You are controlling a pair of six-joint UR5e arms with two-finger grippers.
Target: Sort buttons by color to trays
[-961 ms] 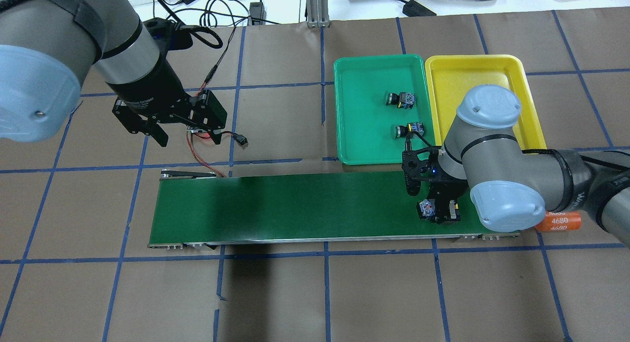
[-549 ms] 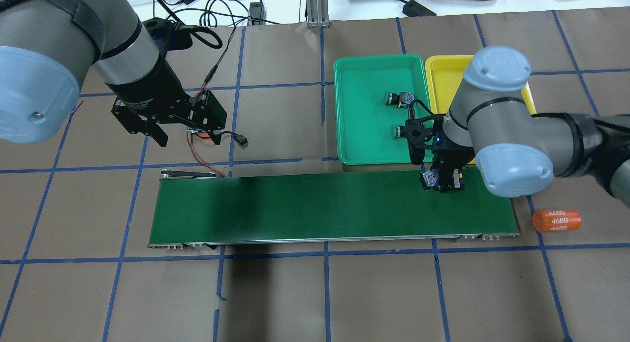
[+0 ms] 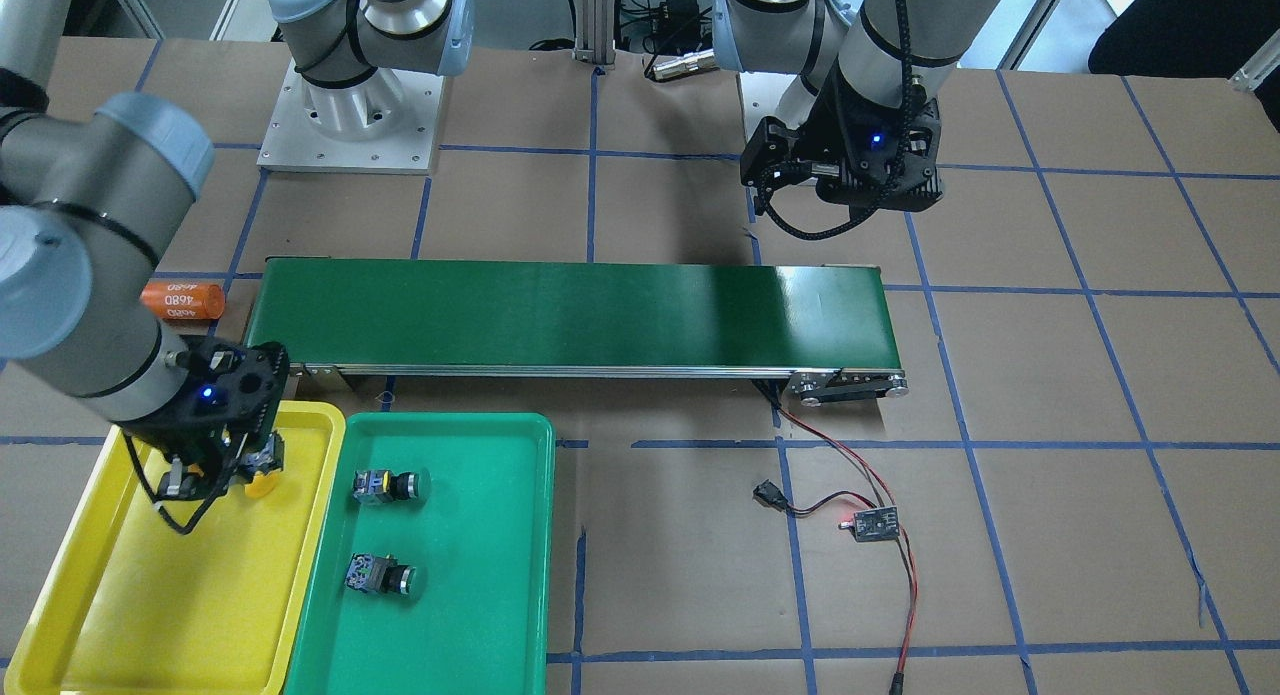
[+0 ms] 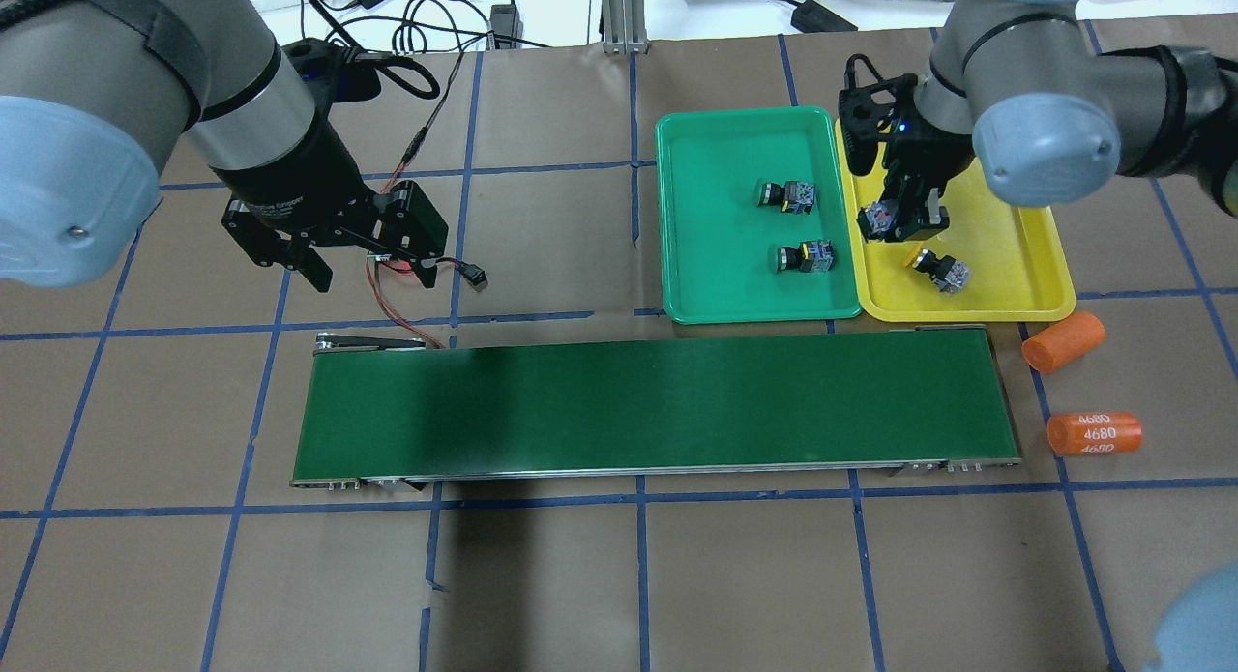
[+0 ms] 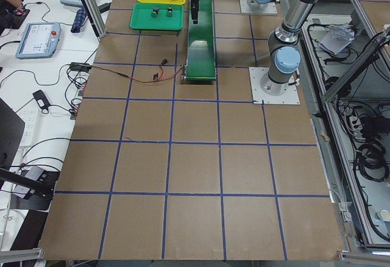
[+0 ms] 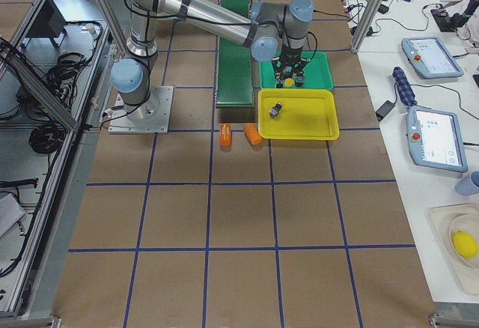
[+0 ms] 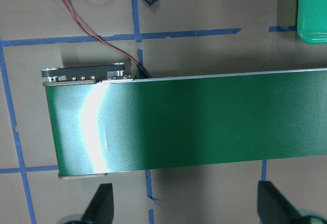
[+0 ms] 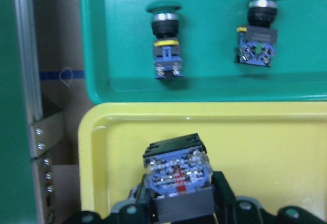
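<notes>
Right fingers (image 8: 222, 196) clamping one button (image 8: 176, 175), left fingers (image 7: 102, 203) spread, three buttons (image 4: 785, 195) (image 4: 803, 257) (image 4: 936, 271) lying, two trays (image 4: 682, 218) (image 4: 1011, 237)

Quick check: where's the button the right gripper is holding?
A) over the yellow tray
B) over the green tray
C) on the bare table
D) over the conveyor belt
A: the right gripper is shut on a button that sits inside the outline of the yellow tray, next to the green tray and clear of the belt.
</notes>
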